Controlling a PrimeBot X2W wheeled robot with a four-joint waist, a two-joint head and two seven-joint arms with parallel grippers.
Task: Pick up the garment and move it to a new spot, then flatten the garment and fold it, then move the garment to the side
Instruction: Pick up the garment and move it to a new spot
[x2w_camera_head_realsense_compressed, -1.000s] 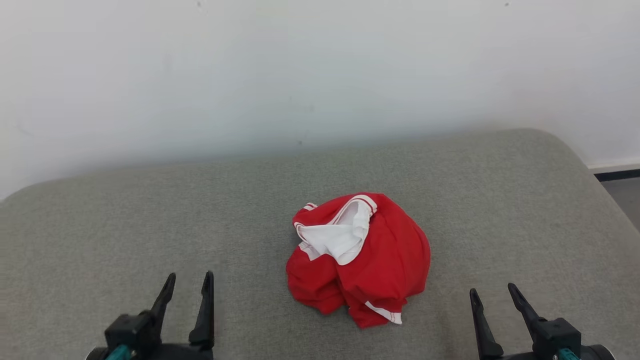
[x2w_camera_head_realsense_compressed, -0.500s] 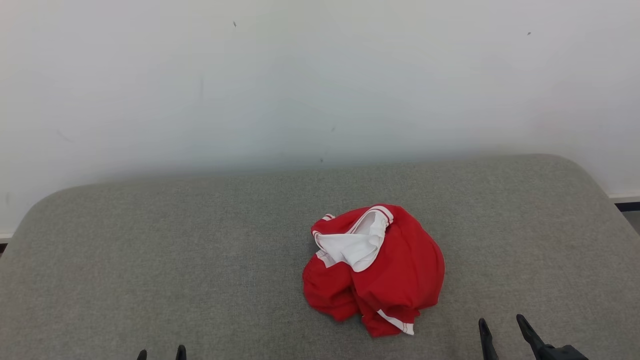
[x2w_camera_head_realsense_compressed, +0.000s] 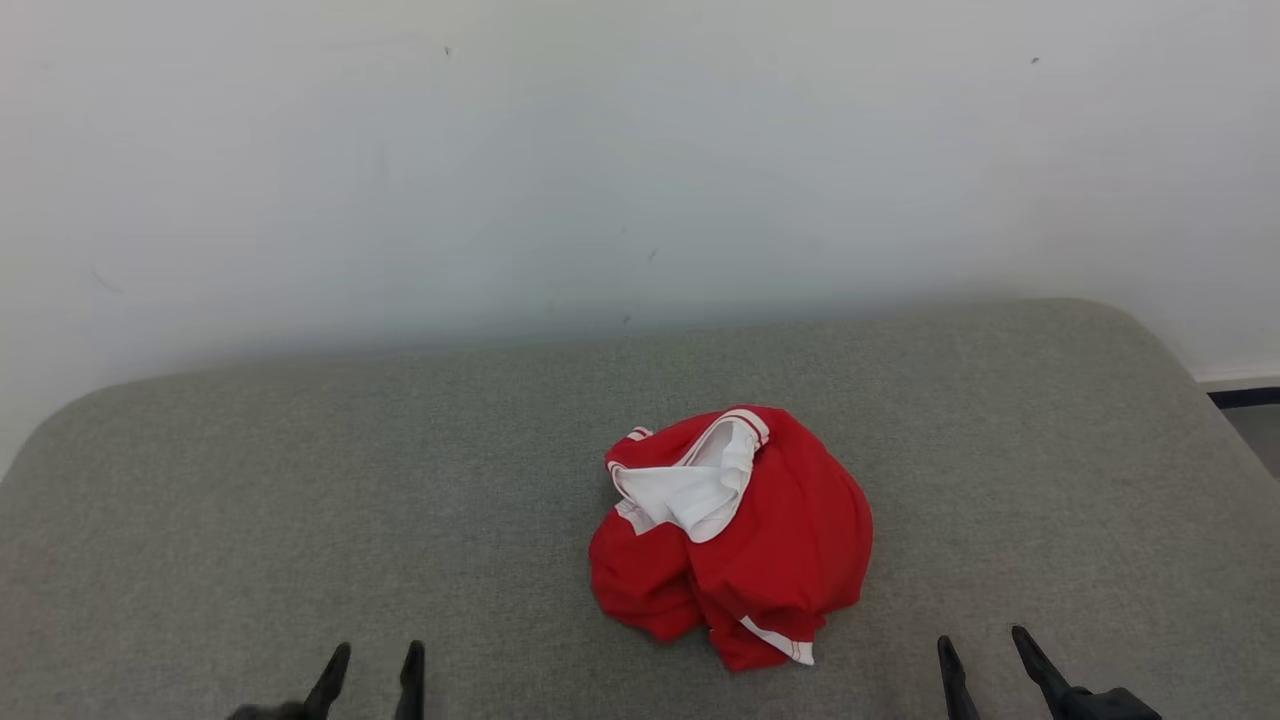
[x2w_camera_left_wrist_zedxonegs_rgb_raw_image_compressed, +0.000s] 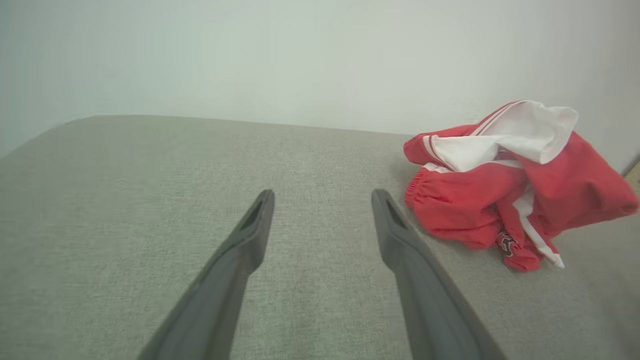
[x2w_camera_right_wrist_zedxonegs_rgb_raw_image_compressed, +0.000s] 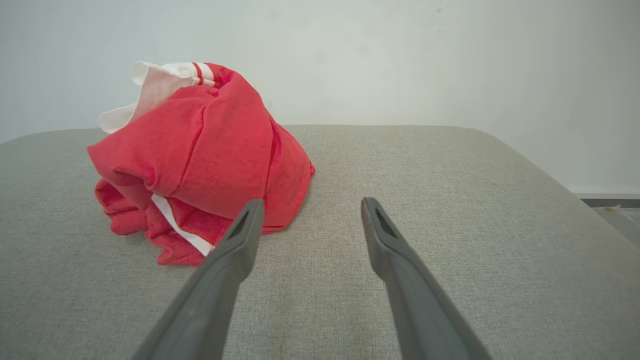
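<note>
Looking down from the head: red garment (x2w_camera_head_realsense_compressed: 740, 540) bunched in a heap on the grey bench (x2w_camera_head_realsense_compressed: 300, 480), a little right of centre and closer to the near edge than to the far edge by the wall (x2w_camera_head_realsense_compressed: 600, 150). Left pincer (x2w_camera_head_realsense_compressed: 379, 648) and right pincer (x2w_camera_head_realsense_compressed: 980, 636) at the near edge, both spread open and empty, one to each side of the cloth and apart from it.

Switching to the left wrist: open left pincer (x2w_camera_left_wrist_zedxonegs_rgb_raw_image_compressed: 322, 195) over bare bench, garment (x2w_camera_left_wrist_zedxonegs_rgb_raw_image_compressed: 500, 200) off to the right, untouched.

Switching to the right wrist: open right pincer (x2w_camera_right_wrist_zedxonegs_rgb_raw_image_compressed: 311, 201) low over the bench, garment (x2w_camera_right_wrist_zedxonegs_rgb_raw_image_compressed: 210, 150) just ahead and to the left, no contact evident.

Judging the step: the pick-up, not yet begun. Probably calls next for bringing a pincer, likely the left one, down onto a raised fold and closing on cloth rather than upholstery.

Judging the lie: roughly round heap, no real long axis. White inner cloth turned up and toward the far left corner. White-striped hem corner pointing at the near edge.
</note>
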